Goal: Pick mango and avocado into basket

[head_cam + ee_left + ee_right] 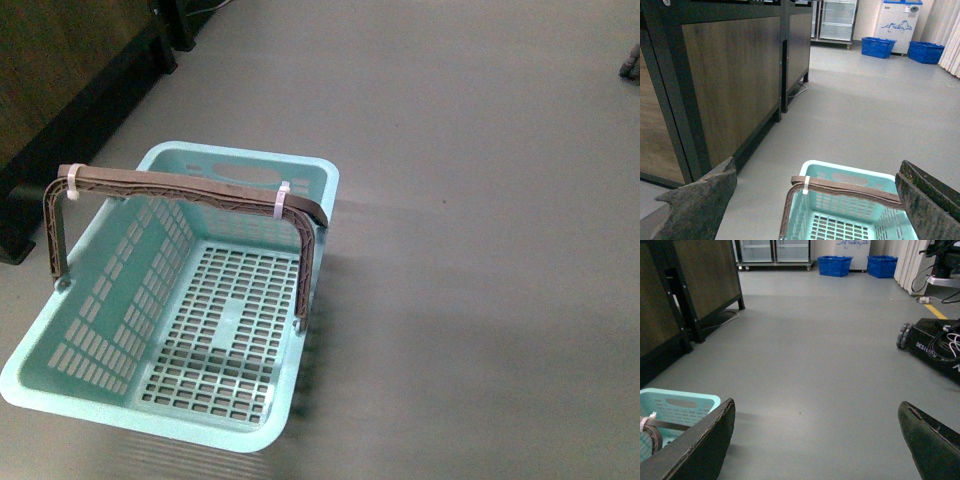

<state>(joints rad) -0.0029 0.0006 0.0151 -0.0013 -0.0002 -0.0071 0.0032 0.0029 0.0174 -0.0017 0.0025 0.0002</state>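
Because the basket (100, 300) sits empty on the floor (480, 200) and no mango or avocado shows anywhere, the left gripper (816, 167) and right gripper (816, 405), both wide open and holding nothing, should find the fruit first, then squeeze each one softly round its middle.

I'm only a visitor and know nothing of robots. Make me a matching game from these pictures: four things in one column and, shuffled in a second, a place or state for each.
Things
1. light teal slotted plastic basket
2. brown curved plastic handle
3. blue plastic crates
4. left gripper

Places or states
A. far off across the room
B. open, fingers wide apart
C. empty, on the grey floor
D. arching upright, fastened with white ties

Pairs: 1-C, 2-D, 3-A, 4-B
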